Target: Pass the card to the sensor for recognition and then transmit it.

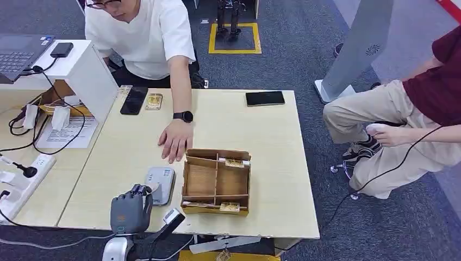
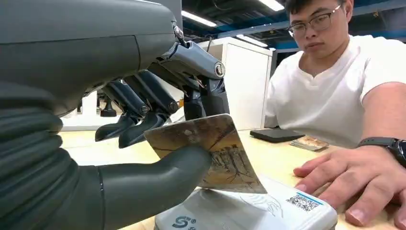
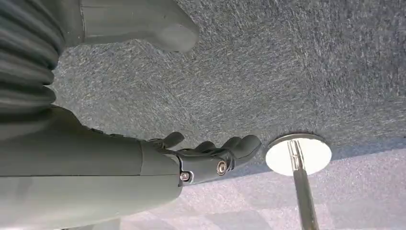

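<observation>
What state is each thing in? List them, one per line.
Left hand: pinches the card.
Card: held tilted, lower edge on the sensor.
Sensor: flat on the table.
Right hand: hangs over carpet, holds nothing.
Wooden tray: open, cards in its edge slots.

From the head view we can make out only part of the brown illustrated card (image 2: 218, 153); the left robot hand (image 1: 130, 209) covers the rest. The card's lower edge hides part of the white plastic sensor box (image 2: 249, 211). The open grey laptop (image 1: 19, 51) is cut off at the bench's far left corner.
</observation>
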